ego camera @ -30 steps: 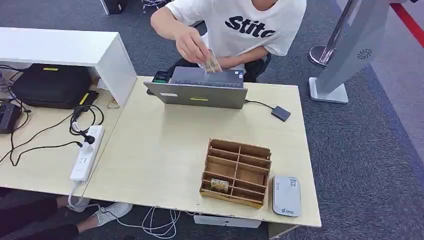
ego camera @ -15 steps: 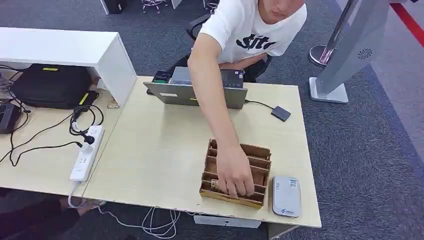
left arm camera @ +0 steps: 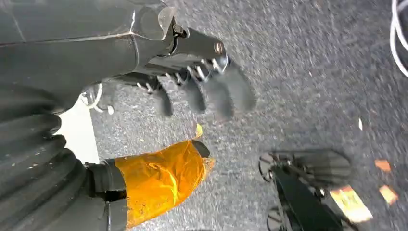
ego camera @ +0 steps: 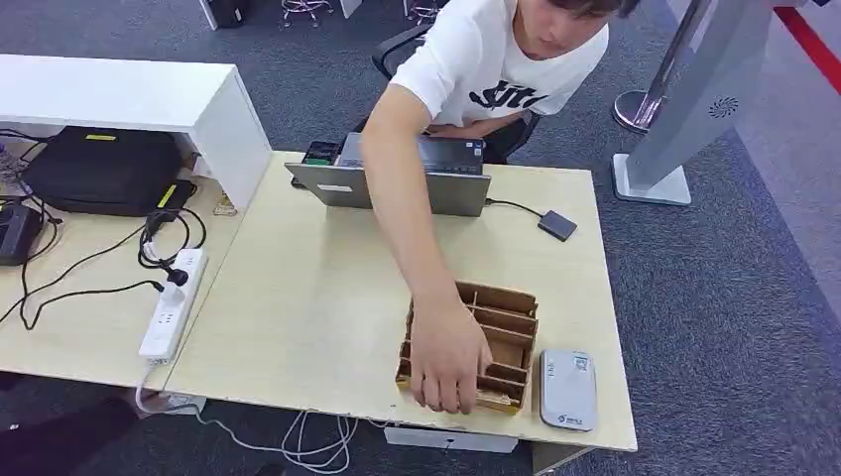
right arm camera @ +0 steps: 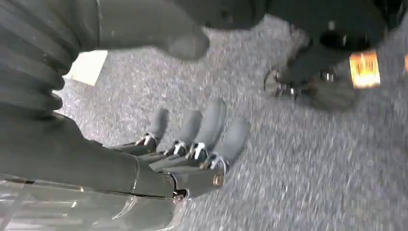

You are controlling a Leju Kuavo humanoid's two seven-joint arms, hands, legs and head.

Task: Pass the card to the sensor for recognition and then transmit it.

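A brown compartmented card box (ego camera: 501, 327) stands near the table's front edge. A person's hand (ego camera: 446, 355) reaches into its front compartments and hides the card there. Right of the box lies the grey card sensor (ego camera: 567, 389). My left hand (left arm camera: 192, 91) hangs over grey carpet, its fingers spread and empty, the thumb wrapped in orange tape. My right hand (right arm camera: 192, 139) also hangs above the carpet with its fingers apart and nothing in them.
A grey laptop (ego camera: 412, 183) sits at the table's far edge with the person behind it. A small black device (ego camera: 557, 225) is cabled to it. To the left are a white power strip (ego camera: 171, 305), cables and a black bag (ego camera: 104, 169). A grey stand (ego camera: 684, 109) rises at the right.
The person, who held cards above the laptop, has leaned forward and put a hand into the box's front compartments. The hand has since slid slightly toward the front edge.
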